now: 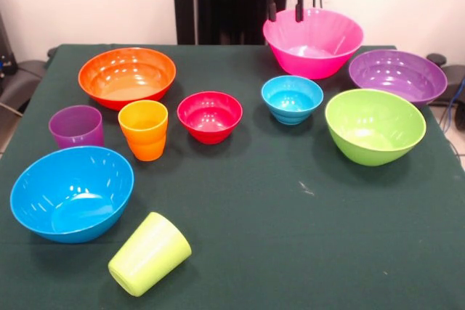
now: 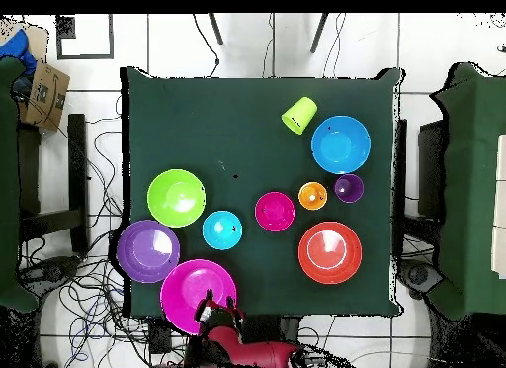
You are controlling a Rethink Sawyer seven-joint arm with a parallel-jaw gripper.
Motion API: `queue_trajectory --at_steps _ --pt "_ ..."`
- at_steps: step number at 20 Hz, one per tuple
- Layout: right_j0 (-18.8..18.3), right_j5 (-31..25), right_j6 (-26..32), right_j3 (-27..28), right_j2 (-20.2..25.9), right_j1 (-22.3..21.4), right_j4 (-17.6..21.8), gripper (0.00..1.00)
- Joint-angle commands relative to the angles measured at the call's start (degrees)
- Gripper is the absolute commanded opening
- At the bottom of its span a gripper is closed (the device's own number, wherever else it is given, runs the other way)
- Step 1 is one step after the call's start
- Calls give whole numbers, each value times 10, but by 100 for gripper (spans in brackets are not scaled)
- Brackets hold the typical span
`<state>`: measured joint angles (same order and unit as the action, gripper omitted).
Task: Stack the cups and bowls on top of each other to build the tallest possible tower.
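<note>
My gripper (image 1: 285, 12) is open and empty, hanging just over the far rim of the large pink bowl (image 1: 312, 41); it also shows in the overhead view (image 2: 217, 307). The other bowls stand apart on the table: purple (image 1: 397, 75), lime green (image 1: 375, 125), orange (image 1: 127, 75), blue (image 1: 72, 192), small light blue (image 1: 292, 98) and small red (image 1: 210, 115). The orange cup (image 1: 144, 128) and the purple cup (image 1: 76, 126) stand upright. The lime green cup (image 1: 150, 253) lies on its side at the front. Nothing is stacked; no tower shows.
The dark green table (image 1: 290, 237) has bare cloth at its front right. In the overhead view cables lie on the floor around the table (image 2: 247, 107) and a cardboard box (image 2: 44, 95) sits at the upper left.
</note>
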<state>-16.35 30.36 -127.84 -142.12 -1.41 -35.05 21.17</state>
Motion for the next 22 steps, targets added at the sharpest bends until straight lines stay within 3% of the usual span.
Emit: queue_trajectory --at_steps 1,7,17,22 --pt "2 36 -67 87 39 47 19 100" --pt "-10 14 -56 83 44 39 26 100" --pt "-43 -66 -38 61 65 -34 35 100" --pt "-59 -87 -33 61 77 -47 44 100"
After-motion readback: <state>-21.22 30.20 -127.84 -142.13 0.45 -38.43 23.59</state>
